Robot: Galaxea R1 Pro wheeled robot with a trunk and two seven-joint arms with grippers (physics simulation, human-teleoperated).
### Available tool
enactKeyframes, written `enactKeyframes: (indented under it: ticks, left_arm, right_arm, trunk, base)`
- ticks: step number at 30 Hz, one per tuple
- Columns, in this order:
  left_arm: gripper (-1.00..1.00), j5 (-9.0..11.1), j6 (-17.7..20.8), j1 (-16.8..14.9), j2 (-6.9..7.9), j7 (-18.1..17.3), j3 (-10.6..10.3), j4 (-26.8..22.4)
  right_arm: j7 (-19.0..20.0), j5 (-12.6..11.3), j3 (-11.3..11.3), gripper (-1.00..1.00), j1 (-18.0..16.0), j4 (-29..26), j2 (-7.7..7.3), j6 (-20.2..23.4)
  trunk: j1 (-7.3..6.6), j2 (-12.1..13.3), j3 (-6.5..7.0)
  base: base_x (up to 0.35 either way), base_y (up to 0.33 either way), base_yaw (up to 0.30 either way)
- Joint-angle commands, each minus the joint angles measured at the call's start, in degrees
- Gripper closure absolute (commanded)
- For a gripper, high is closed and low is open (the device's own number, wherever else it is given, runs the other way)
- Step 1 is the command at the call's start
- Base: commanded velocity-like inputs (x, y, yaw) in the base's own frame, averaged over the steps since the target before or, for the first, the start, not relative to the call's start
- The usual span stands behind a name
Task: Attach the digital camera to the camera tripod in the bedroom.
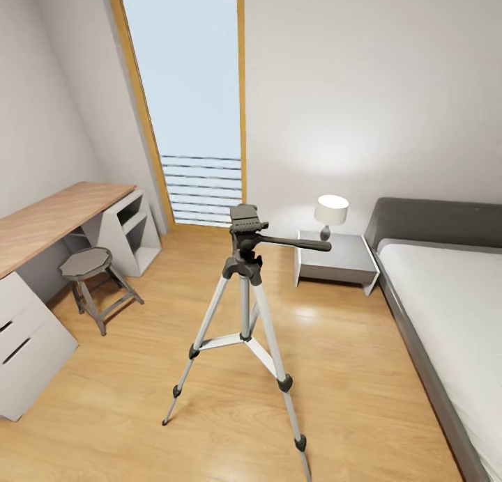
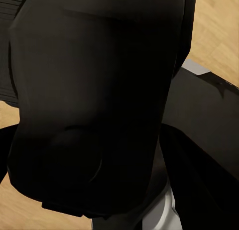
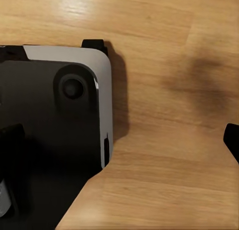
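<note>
The camera tripod [image 1: 245, 308] stands upright on the wood floor in the middle of the bedroom. It has three silver legs, a bare black head plate [image 1: 247, 221] and a pan handle [image 1: 296, 244] pointing right. In the left wrist view a chunky matte-black body, the digital camera [image 2: 94, 100], sits right against the lens and above the floor. It has my left gripper's fingers on either side, and its red button is out of sight. My right gripper [image 3: 122, 140] hangs over the floor with its dark fingertips [image 3: 233, 140] far apart and nothing between them.
A wood-topped desk [image 1: 49, 221] with white drawers and a grey stool [image 1: 87, 266] stand at the left. A white nightstand [image 1: 338, 259] with a lamp [image 1: 330, 212] and the grey bed [image 1: 446, 294] are at the right. My own black base [image 3: 50, 140] lies below the right wrist.
</note>
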Motion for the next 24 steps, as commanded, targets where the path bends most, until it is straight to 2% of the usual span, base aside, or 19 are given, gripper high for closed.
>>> enactKeyframes:
  ticks: [1,10,24]
  left_arm:
    - [1.0,0.39,-0.1,-0.03,-0.01,0.1,-0.48,0.0]
    - [1.0,0.39,-0.1,-0.03,-0.01,0.12,-0.48,0.0]
    - [1.0,0.39,-0.1,-0.01,-0.01,0.15,-0.48,0.0]
  right_arm:
    - [0.17,0.57,-0.49,-1.0,-0.07,0.08,-0.01,0.16]
    - [0.28,0.58,-0.51,-1.0,-0.07,0.04,0.02,0.34]
    - [0.36,0.75,-0.48,-1.0,-0.07,-0.01,0.04,0.36]
  trunk:
    - [0.03,-0.11,-0.11]
    - [0.03,-0.11,-0.26]
    - [0.03,-0.11,-1.37]
  base:
    - [0.0,0.0,-0.004]
    - [0.0,0.0,-0.001]
    - [0.0,0.0,0.0]
